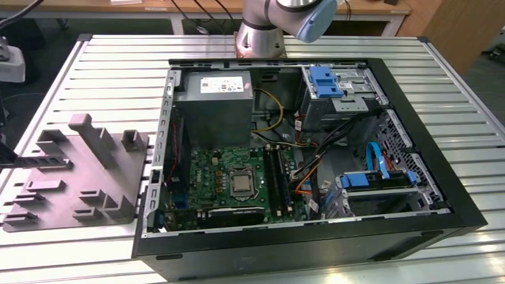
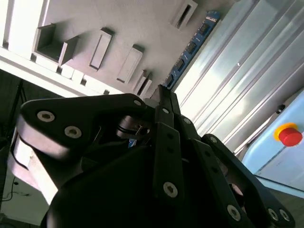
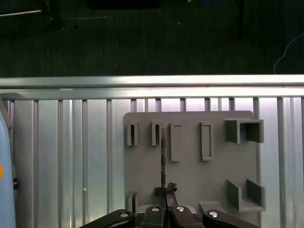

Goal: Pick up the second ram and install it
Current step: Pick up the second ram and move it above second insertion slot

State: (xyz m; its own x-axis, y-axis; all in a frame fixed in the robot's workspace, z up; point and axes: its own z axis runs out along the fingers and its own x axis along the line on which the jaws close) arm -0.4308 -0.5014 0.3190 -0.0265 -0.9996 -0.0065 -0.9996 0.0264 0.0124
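On the exterior view's left, a grey tray [image 1: 79, 177] with upright tabs lies on the slatted table [image 1: 103, 77], close to that edge and just beside the open case [image 1: 316, 242]. The case takes up the middle of the table, with a power supply [image 1: 213, 112] at its far end and the green motherboard [image 1: 213, 165] nearer the front edge. The arm [image 1: 261, 35] rises from its base at the table's far edge, behind the case. In both wrist views the gripper [image 3: 164, 190] is clenched on the ram [image 3: 162, 152]. In the first wrist view the ram shows edge-on as a thin dark line over the tray [image 3: 190, 175], running from the fingertips toward the row of slots. In the second wrist view the ram [image 2: 192, 45] shows its blue face and a row of dark chips, and it sticks straight out from the black gripper [image 2: 161, 92], with the tray [image 2: 118, 23] behind it on one side and the table's slats [image 2: 247, 61] on the other. Whether its far end touches the tray cannot be told. A red button [image 2: 289, 135] sits beyond the slats.
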